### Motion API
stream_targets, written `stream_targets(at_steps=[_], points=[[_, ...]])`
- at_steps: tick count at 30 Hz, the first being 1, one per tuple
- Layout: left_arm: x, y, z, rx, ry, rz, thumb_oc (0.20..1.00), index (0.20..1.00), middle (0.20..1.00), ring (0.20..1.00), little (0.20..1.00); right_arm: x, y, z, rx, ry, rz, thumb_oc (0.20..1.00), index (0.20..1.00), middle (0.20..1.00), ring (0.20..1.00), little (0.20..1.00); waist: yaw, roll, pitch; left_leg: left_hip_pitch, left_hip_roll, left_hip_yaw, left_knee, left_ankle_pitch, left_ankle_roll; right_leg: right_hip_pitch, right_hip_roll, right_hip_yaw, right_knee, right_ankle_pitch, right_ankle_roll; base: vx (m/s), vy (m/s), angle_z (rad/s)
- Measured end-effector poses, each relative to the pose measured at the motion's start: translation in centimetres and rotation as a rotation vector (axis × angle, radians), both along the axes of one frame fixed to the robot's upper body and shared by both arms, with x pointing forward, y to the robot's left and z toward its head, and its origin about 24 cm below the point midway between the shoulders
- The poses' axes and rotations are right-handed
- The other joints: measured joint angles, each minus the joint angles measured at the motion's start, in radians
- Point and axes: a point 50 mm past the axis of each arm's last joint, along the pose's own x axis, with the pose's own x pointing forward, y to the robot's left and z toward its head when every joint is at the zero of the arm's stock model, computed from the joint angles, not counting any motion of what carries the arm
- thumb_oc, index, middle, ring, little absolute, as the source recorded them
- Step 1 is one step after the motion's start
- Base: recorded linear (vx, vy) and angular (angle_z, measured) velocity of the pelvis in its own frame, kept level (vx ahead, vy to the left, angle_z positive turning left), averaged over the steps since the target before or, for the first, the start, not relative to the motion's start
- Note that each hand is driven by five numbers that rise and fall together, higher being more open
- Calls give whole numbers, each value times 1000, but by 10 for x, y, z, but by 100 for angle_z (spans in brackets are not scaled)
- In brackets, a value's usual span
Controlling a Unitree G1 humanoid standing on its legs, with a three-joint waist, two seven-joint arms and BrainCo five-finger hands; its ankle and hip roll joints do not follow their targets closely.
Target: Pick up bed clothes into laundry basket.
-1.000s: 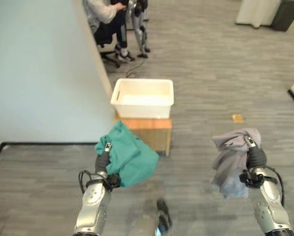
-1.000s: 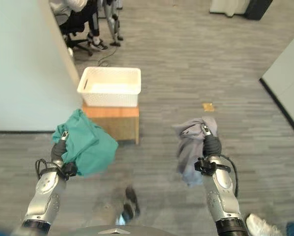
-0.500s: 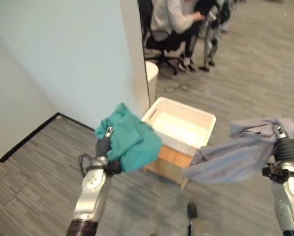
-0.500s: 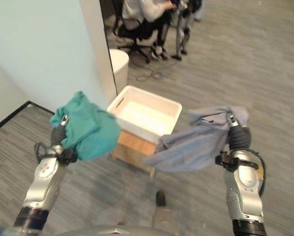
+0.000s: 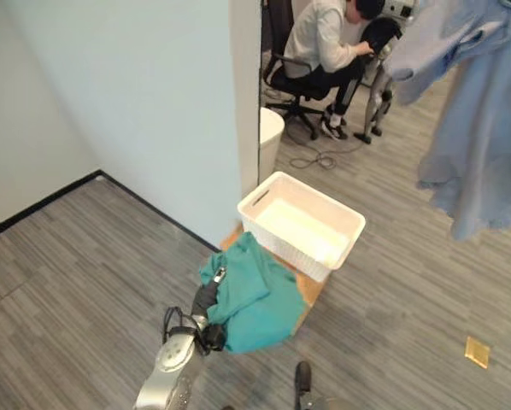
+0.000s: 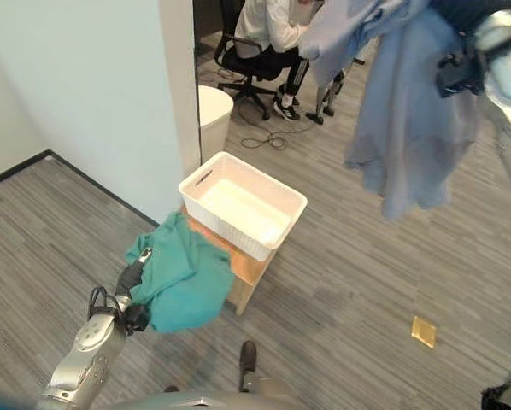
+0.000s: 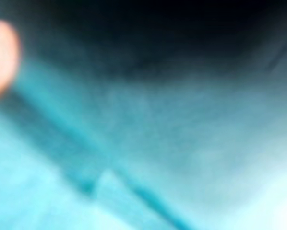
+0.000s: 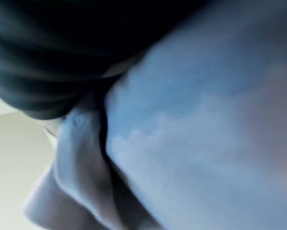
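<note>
Teal garment point(image 6: 180, 280): bunched over the left hand point(image 6: 132, 278), low and near; finger closure cannot be told. White laundry basket point(image 6: 243, 205): beyond it, on a wooden stand point(image 6: 246, 272). Grey-blue garment point(image 6: 409, 120): hanging from the raised right hand point(image 6: 465, 47), fingers hidden; seated person point(image 5: 320, 43) farthest.

A crumpled teal-green cloth point(image 5: 254, 297) hangs bunched in the air in front of the low wooden stand, draped over the left hand point(image 5: 207, 299), whose fingers are buried in its folds; its lower edge sags well above the floor. A pale blue-grey fabric sheet point(image 6: 409, 120) hangs high, held up at the right hand point(image 6: 465, 64), its long folds falling loose well above the floor, off to the right of the basket. The white rectangular plastic laundry basket point(image 5: 351, 227) sits on the stand beside the wall corner, upright, with nothing inside it.
</note>
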Motion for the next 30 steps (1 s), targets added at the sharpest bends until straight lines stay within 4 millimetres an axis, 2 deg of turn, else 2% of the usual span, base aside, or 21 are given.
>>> stream_targets(at_steps=[1, 2, 6, 10, 13, 14, 16, 17, 19, 21, 23, 24, 26, 30], points=[[0, 0, -1, -8, 9, 0, 200, 200, 200, 200, 200, 2, -2, 0, 7, 4, -16, 200, 200, 200, 200, 200, 4, -13, -7, -2, -7, -5, -6, 10, -14, 10, -1, 9, -28, 1, -28, 4, 1, 27], [-2, 2, -4, -18, 26, 7, 200, 200, 200, 200, 200, 6, -5, -4, 13, 15, -45, 200, 200, 200, 200, 200, 27, 6, 1, -7, -9, -7, -8, 19, -15, 28, -4, 9, -73, 24, -23, -12, 9, 5], [-3, 5, -6, -8, 38, 12, 200, 200, 200, 200, 200, 27, -13, -21, -1, 93, -185, 200, 200, 200, 200, 200, 35, 25, 2, -27, -29, -5, -4, 21, -14, 69, -17, 13, -205, 113, -19, -6, 2, -1], [-4, 9, -6, -5, 39, 28, 200, 200, 200, 200, 200, 37, -26, -43, -49, 191, -306, 200, 200, 200, 200, 200, 56, 49, 18, -34, -40, -6, -7, 22, -12, 62, -22, 14, -206, 116, -19, 0, 0, 0], [-8, 19, -6, 4, 45, 66, 200, 200, 200, 200, 200, 40, -30, -45, -67, 200, -360, 200, 200, 200, 200, 200, 63, 65, 32, -39, -39, -8, -8, 22, -12, 58, -20, 11, -206, 115, -19, -26, 1, 1], [-10, 23, -6, 10, 50, 76, 200, 200, 200, 200, 200, 40, -30, -45, -86, 192, -378, 200, 200, 200, 200, 200, 80, 76, 40, -56, -39, -8, -6, 22, -12, 48, -21, 11, -206, 115, -18, -60, -6, 6], [-10, 27, -5, 20, 46, 91, 200, 200, 200, 200, 200, 42, -25, -40, -86, 178, -369, 200, 200, 200, 200, 200, 85, 82, 67, -79, -39, -24, -4, 30, -12, 32, -23, -2, -206, 118, -20, -86, -16, 19], [-10, 30, -4, 5, 42, 109, 200, 200, 200, 200, 200, 47, -9, -36, -58, 148, -327, 200, 200, 200, 200, 200, 91, 81, 110, -136, -43, -35, 4, 44, -16, -20, -28, -13, -206, 125, -21, -192, -23, 26], [-3, 28, 1, -16, 9, 117, 200, 200, 200, 200, 200, 52, 8, -40, -44, 143, -274, 200, 200, 200, 200, 200, 130, 90, 187, -208, -45, -37, 29, 50, -21, -71, -28, -17, -205, 152, -33, -208, -24, 11], [12, 24, 12, -26, -48, 125, 200, 200, 200, 200, 200, 53, 26, -31, -23, 91, -214, 200, 200, 200, 200, 200, 133, 77, 274, -271, -49, -47, 58, 54, -26, -126, -32, -20, -205, 177, -38, -71, -12, 5], [22, 19, 19, -32, -75, 113, 200, 200, 200, 200, 200, 57, 33, -40, -66, 140, -215, 200, 200, 200, 200, 200, 137, 74, 327, -286, -47, -53, 64, 60, -35, -137, -31, -27, -205, 184, -48, -45, -8, 13], [24, 19, 21, -31, -83, 118, 200, 200, 200, 200, 200, 61, 37, -49, -65, 176, -214, 200, 200, 200, 200, 200, 140, 73, 338, -294, -43, -60, 64, 60, -35, -141, -27, -30, -205, 184, -48, -15, 5, 11], [26, 19, 22, -31, -90, 122, 200, 200, 200, 200, 200, 62, 37, -50, -68, 178, -219, 200, 200, 200, 200, 200, 142, 73, 338, -294, -42, -59, 63, 60, -36, -141, -26, -30, -205, 184, -48, -1, 2, 3], [32, 18, 27, -31, -111, 129, 200, 200, 200, 200, 200, 58, 29, -31, -78, 136, -260, 200, 200, 200, 200, 200, 135, 72, 336, -257, -43, -56, 49, 60, -36, -113, -29, -28, -205, 184, -48, 21, 0, -4]])
